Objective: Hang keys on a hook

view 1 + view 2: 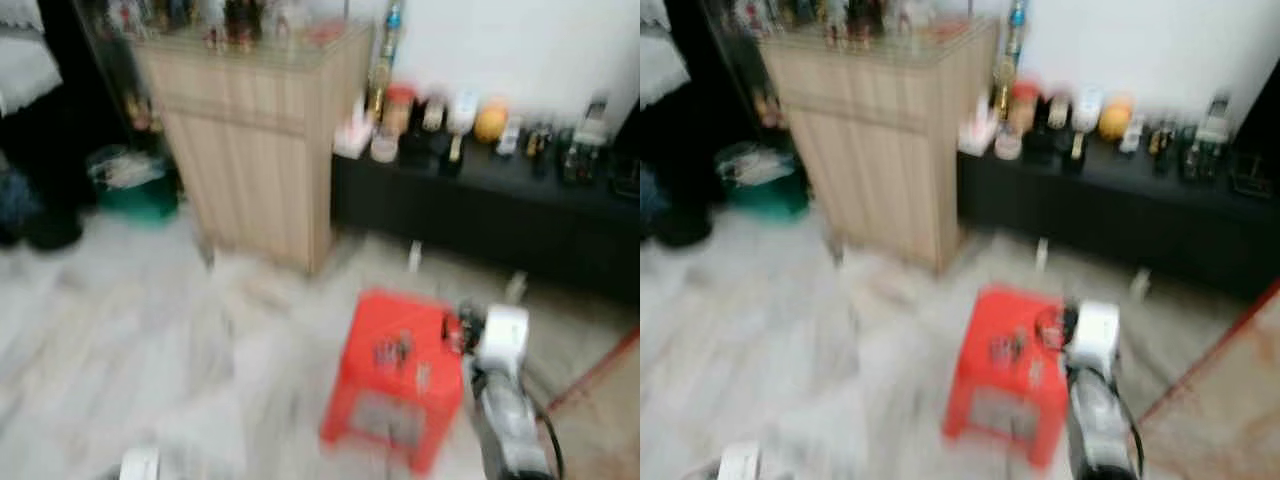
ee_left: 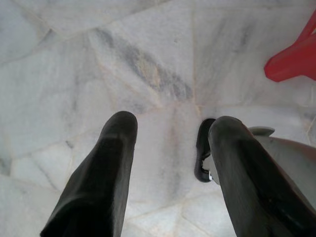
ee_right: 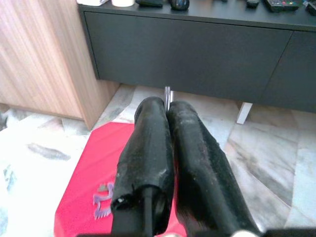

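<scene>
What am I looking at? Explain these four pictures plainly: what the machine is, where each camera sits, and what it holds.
This is a walking humanoid robot with two arms, each ending in two long black fingers. The two wide, blurred pictures come from cameras in its head, looking down at a marble floor, a red stool, a wooden cabinet and a low black cabinet. Small items lie on the stool, too blurred to name. The other two pictures come from wrist cameras. The left gripper hangs open above the floor. The right gripper, above the stool, is shut on a thin metal piece, possibly a key ring.
</scene>
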Motion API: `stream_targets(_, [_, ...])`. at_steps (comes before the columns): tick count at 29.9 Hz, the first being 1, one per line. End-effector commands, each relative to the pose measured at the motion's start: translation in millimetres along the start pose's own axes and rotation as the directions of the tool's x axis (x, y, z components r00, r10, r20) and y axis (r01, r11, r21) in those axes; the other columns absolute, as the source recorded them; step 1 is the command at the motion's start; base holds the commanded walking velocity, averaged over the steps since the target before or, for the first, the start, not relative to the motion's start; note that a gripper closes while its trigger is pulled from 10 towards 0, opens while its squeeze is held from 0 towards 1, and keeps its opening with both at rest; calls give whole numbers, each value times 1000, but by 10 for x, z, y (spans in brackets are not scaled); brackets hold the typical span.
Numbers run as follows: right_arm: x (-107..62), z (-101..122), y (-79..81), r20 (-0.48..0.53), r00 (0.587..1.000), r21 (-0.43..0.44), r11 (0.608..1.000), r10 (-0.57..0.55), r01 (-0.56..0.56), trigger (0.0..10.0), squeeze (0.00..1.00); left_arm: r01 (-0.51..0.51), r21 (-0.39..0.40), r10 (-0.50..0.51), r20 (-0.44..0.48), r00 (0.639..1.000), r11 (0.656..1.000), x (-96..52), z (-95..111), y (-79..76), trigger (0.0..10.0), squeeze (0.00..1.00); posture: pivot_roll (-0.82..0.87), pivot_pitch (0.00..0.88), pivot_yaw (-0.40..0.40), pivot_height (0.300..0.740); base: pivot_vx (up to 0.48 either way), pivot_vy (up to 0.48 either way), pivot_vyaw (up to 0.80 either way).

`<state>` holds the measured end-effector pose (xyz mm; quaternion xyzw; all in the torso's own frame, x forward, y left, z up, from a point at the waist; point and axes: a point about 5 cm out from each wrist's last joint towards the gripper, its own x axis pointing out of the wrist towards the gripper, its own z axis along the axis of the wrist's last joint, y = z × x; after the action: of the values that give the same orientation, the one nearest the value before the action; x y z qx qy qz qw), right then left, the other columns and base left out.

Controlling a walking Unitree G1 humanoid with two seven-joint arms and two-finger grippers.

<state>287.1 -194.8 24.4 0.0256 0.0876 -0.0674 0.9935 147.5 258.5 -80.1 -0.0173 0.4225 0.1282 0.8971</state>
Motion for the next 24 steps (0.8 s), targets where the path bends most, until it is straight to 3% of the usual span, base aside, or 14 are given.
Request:
stream_targets(1, [-7,16,-87,10,1000,-3,1000,-26,26,10000,0,1,3,-1,-26,1000,1000,-19,-70,10,10000,0,19,0,-38,740,-326,0,0])
stream_targets(13, [32,53,-101,10,1000,-14,999,-28,28,10000,0,-12,8,12,-47,999,1000,-28,-124,-17,10000,0,29,0,-55,740,-44,0,0])
stream_targets(24, [25,31,-81,0,1000,-8,1000,-28,28,10000,0,-17,15,18,-39,999,1000,-33,-136,-37,10000,0,22,0,-48,740,0,0,-781])
